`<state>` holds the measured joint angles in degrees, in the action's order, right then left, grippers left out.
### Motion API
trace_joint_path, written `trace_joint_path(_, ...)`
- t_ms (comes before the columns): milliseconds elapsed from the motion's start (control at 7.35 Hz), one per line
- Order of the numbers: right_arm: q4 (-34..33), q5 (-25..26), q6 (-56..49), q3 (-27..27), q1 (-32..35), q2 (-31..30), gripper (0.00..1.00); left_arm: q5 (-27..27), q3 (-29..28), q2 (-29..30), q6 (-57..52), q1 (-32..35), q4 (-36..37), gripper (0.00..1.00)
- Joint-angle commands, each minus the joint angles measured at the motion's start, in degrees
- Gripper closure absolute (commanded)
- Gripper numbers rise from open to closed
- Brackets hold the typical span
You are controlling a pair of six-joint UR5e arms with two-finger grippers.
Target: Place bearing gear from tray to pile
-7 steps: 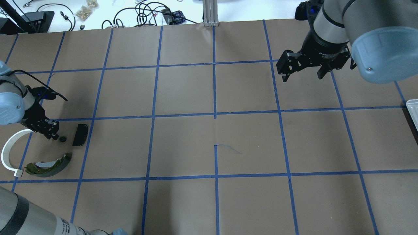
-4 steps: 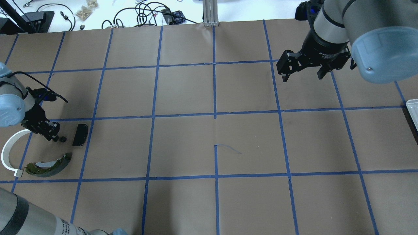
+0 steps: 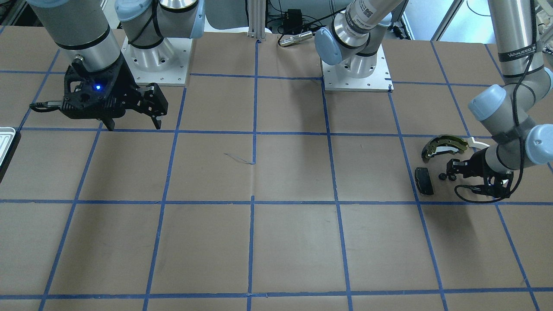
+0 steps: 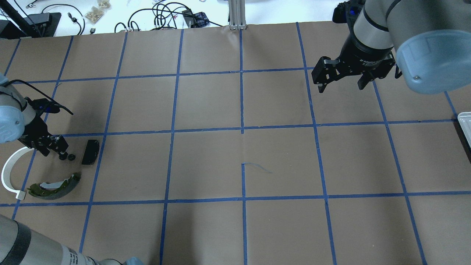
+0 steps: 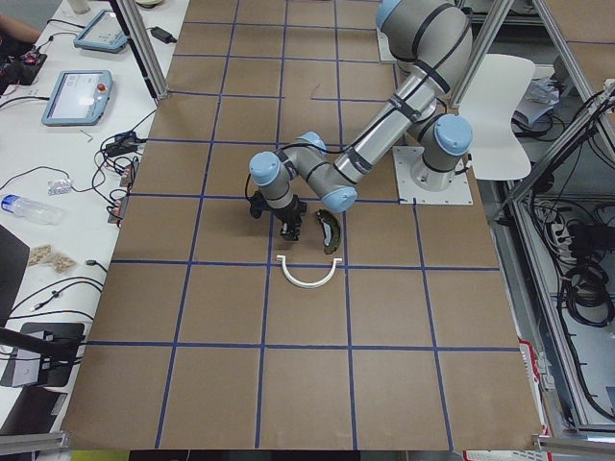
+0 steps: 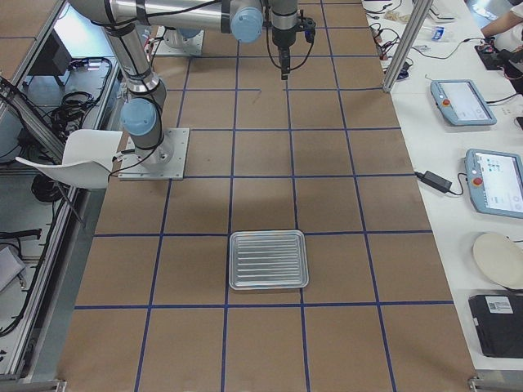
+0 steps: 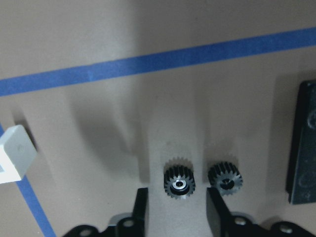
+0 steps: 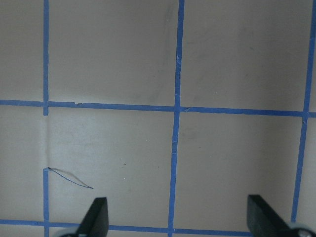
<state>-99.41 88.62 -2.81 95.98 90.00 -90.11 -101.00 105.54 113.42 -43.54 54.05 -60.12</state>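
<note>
Bearing gear [image 7: 179, 181]: two black cogs, seemingly flat, amid pile [image 4: 90, 151]; tray [image 6: 268, 261] well apart

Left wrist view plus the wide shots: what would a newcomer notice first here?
The bearing gear, two tiny toothed black wheels side by side, lies on the paper-covered table just ahead of the open left gripper, beside the black pad, olive brake shoe and white arc. At the opposite end the right gripper hangs open above bare paper, and the ridged metal tray sits empty.
</note>
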Motion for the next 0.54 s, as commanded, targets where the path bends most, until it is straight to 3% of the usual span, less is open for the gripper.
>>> trace_joint_path(0,0.00,-0.03,0.00,0.00,0.00,0.02,0.00,-0.07,-6.27,-1.00,0.03,0.18,-5.49,0.06)
trace_joint_path(272,0.00,0.06,0.00,0.00,0.00,-0.07,0.00,0.45,-18.38,-2.15,0.73,1.31,-21.37,0.06)
trace_joint_path(408,0.18,0.06,0.00,0.00,-0.09,-0.07,0.00,0.54,-21.14,-3.28,0.91,3.76,-23.36,0.06)
